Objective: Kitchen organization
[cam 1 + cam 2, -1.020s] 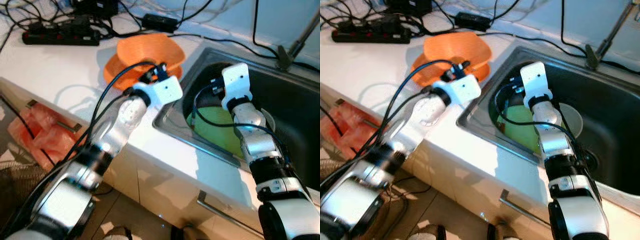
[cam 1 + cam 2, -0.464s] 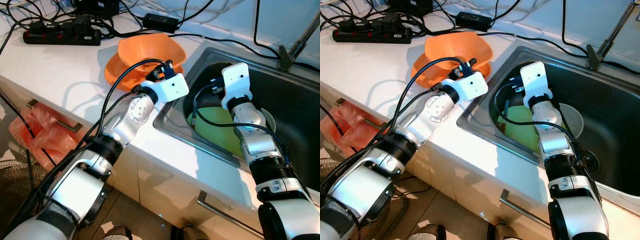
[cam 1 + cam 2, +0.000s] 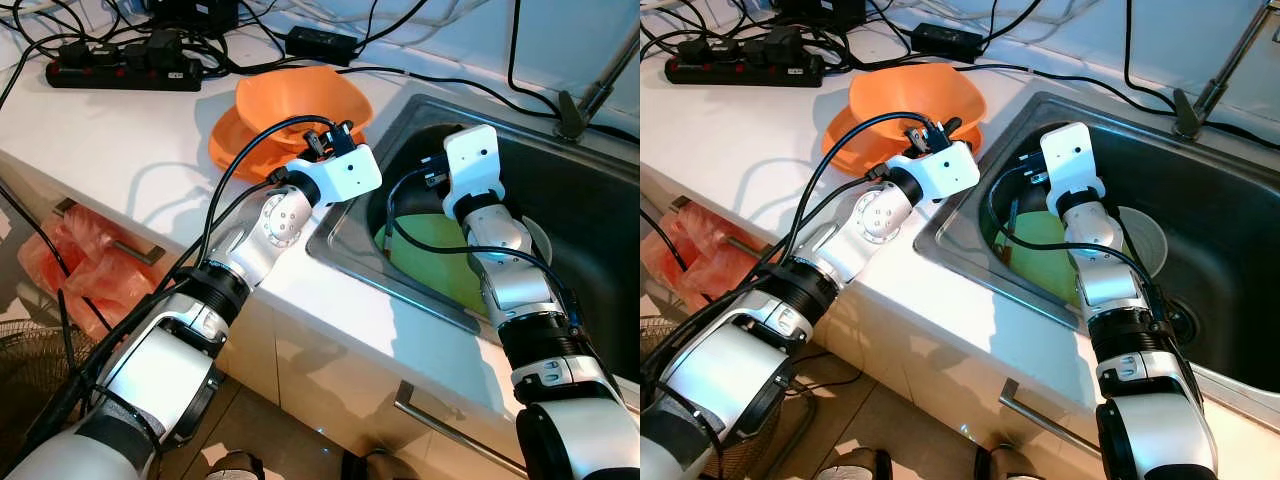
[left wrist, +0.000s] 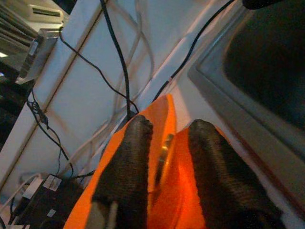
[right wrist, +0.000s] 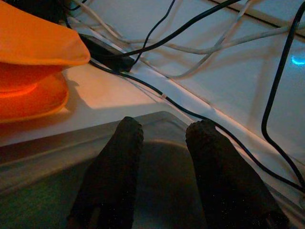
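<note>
The left gripper's (image 4: 164,143) two black fingers (image 4: 128,162) stand a little apart, one on each side of the upright rim of the orange bowl (image 3: 300,95); the left wrist view shows the rim in the gap, but whether the pads press it cannot be told. In the eye views the white wrist block hides those fingers and shows only that the gripper hangs at the bowl's 5 o'clock edge. The bowl sits in an orange plate (image 3: 228,140) on the white worktop (image 3: 120,130), just beside the sink (image 3: 560,170) at the sink's 9 o'clock side.

The right gripper's (image 5: 164,138) fingers (image 5: 209,157) are parted with nothing between them, held over the sink's far rim; past them the right wrist view shows cables along the wall and the bowl and plate from the side. From the head, that arm reaches into the basin above a green plate (image 3: 435,255) lying on the sink floor, with a grey dish (image 3: 1145,240) beside it at 3 o'clock.

A power strip (image 3: 120,70) and an adapter (image 3: 320,42) lie at the worktop's 12 o'clock edge. The faucet (image 3: 595,90) rises behind the sink. A pink bag (image 3: 75,265) hangs below the worktop by a drawer handle.
</note>
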### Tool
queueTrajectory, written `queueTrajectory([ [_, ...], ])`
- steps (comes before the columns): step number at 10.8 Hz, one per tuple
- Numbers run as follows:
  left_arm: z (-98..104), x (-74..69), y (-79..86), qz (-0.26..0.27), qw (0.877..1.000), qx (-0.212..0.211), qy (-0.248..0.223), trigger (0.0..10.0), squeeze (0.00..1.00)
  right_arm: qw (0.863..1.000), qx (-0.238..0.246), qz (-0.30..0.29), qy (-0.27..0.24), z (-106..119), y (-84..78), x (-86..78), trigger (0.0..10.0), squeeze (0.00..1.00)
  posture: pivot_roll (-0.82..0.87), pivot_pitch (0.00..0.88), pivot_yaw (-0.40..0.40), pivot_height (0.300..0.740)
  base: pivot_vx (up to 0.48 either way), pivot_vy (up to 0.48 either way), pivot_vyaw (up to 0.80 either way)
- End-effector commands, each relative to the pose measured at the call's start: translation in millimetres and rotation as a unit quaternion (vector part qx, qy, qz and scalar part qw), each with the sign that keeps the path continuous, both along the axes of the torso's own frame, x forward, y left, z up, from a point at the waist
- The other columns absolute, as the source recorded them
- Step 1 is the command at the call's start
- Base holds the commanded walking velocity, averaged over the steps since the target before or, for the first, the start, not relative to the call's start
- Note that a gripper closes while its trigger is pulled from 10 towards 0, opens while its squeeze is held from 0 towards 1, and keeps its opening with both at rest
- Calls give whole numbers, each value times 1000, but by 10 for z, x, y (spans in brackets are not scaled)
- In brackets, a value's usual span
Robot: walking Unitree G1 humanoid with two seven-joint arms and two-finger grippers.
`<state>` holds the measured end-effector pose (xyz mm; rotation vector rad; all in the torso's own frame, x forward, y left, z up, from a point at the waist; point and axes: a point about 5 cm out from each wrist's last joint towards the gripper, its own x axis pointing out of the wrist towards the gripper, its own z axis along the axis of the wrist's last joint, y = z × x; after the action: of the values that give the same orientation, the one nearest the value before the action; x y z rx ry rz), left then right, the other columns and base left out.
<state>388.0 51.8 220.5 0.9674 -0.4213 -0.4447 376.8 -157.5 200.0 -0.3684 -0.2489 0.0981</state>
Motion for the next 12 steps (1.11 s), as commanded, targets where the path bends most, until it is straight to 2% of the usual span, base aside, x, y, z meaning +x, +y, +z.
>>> queueTrajectory([
  [1, 82, 14, -27, -4, 1000, -6, -11, 0, 0, 1000, 7, -3, -2, 8, -12, -8, 10000, 0, 30, 129, -60, 740, 0, 0, 0],
  [9, 163, 20, -29, -5, 1000, 0, -28, 0, 0, 1000, 7, -3, 0, -4, -3, -3, 10000, 0, 34, 127, -61, 740, 0, 0, 0],
  [12, 368, 7, -8, 10, 994, 50, -101, 0, 0, 1000, 8, -1, 0, -12, 15, -3, 10000, 0, 39, 119, -61, 740, 0, 0, 0],
])
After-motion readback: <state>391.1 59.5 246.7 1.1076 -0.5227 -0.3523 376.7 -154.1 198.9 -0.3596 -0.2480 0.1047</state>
